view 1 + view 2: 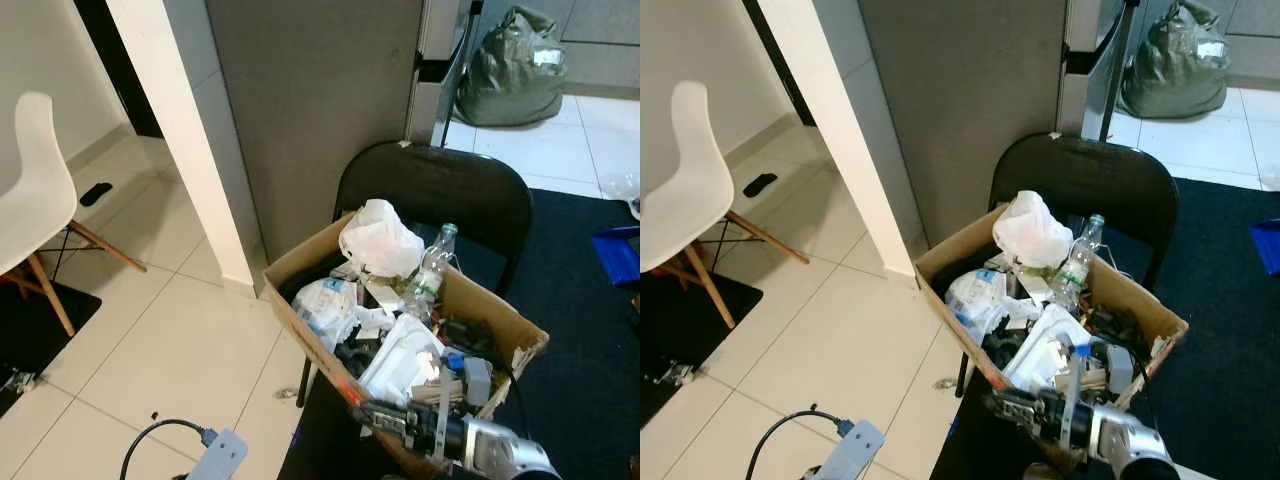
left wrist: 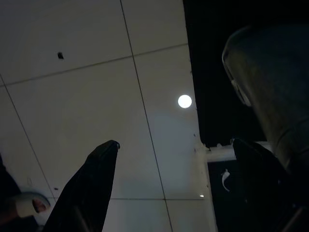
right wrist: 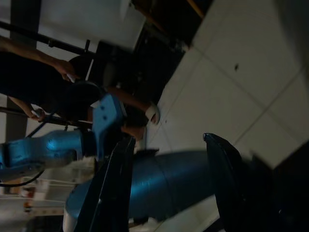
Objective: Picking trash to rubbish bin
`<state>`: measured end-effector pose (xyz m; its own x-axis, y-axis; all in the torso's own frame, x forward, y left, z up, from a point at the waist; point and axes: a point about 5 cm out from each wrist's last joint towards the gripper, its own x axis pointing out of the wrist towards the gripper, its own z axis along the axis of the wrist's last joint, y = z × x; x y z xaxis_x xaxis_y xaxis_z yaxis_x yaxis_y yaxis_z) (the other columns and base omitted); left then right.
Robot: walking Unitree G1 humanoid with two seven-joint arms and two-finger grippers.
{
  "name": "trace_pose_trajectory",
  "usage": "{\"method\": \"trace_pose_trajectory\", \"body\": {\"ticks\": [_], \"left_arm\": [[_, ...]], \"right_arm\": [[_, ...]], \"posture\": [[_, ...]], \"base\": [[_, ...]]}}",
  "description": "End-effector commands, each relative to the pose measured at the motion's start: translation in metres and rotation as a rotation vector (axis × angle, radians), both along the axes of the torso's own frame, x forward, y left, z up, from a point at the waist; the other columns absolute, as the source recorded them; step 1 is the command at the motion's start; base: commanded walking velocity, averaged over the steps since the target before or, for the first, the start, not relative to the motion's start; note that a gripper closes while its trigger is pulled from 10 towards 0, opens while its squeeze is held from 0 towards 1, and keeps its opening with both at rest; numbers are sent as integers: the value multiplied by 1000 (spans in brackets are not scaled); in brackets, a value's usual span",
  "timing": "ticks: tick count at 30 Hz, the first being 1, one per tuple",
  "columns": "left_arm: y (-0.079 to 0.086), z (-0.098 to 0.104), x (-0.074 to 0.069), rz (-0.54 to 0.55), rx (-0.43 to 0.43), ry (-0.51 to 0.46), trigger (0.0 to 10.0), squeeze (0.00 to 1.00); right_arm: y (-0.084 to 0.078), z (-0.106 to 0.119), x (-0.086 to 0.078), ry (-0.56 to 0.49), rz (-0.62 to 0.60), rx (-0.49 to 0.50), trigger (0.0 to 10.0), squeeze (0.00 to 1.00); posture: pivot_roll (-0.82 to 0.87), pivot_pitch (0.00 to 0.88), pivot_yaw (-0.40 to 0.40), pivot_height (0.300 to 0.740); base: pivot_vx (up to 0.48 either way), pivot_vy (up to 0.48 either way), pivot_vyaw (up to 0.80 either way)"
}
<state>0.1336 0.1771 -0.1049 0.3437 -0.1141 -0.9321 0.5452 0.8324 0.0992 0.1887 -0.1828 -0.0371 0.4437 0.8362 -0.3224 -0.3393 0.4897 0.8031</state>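
Tiled floor [image 1: 190, 350] left of trash-filled cardboard box [image 1: 300, 270], both end effectors apart

You look at a brown corrugated cardboard box [image 1: 300, 290], matt, its rim torn and rough at one corner. In it lie a crinkled white plastic bag [image 1: 378, 238], thin and slightly glossy, and a clear plastic bottle [image 1: 432, 268]. The chair [image 1: 430, 190] behind has a black matt padded back. The floor tiles [image 1: 170, 350] are pale, smooth and faintly shiny. The white chair [image 1: 35, 190] has a smooth moulded plastic shell on wooden legs. The arm [image 1: 490, 445] shows brushed silver metal.
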Motion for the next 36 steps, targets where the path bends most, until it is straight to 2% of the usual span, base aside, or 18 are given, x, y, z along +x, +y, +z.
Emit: {"method": "trace_pose_trajectory", "body": {"ticks": [1,5,12,18,24,25,27,28,32,36], "left_arm": [[0,-1,-3,-8,11,17,10000,0],[0,-1,-3,-15,14,21,10000,0],[0,-1,-3,-20,15,21,10000,0],[0,-1,-2,-27,17,18,10000,0],[0,-1,-2,-34,22,19,10000,0],[0,-1,-2,-34,22,19,10000,0],[0,-1,-2,-35,23,20,10000,0],[0,-1,-2,-35,23,20,10000,0],[1,-2,-4,-38,25,23,10000,0],[0,-2,-5,-41,24,24,10000,0]], "right_arm": [[3,-4,-7,30,-2,15,10000,0],[2,-3,-8,32,-25,58,10000,0],[1,-6,-10,40,-48,55,10000,0],[-6,-15,-14,84,-123,-22,10000,0],[-33,-31,-19,173,-413,-290,10000,0],[-33,-31,-19,173,-413,-290,10000,0],[-41,-36,-26,212,-472,-375,10000,0],[-41,-36,-26,212,-472,-375,10000,0],[-57,-48,-48,310,-584,-566,10000,0],[-62,-57,-67,381,-580,-716,10000,0]], "posture": [[-62,26,83,740],[-67,27,87,740],[-69,26,89,740],[-71,25,90,740],[-72,17,88,740],[-72,17,88,740],[-71,15,86,740],[-71,15,86,740],[-72,13,84,740],[-75,10,83,740]], "base": [[-319,0,0],[-316,0,0],[-316,0,0],[-317,0,0],[-322,0,0],[-322,0,0],[-322,0,0],[-326,0,0],[-323,0,0],[-321,0,0]]}}
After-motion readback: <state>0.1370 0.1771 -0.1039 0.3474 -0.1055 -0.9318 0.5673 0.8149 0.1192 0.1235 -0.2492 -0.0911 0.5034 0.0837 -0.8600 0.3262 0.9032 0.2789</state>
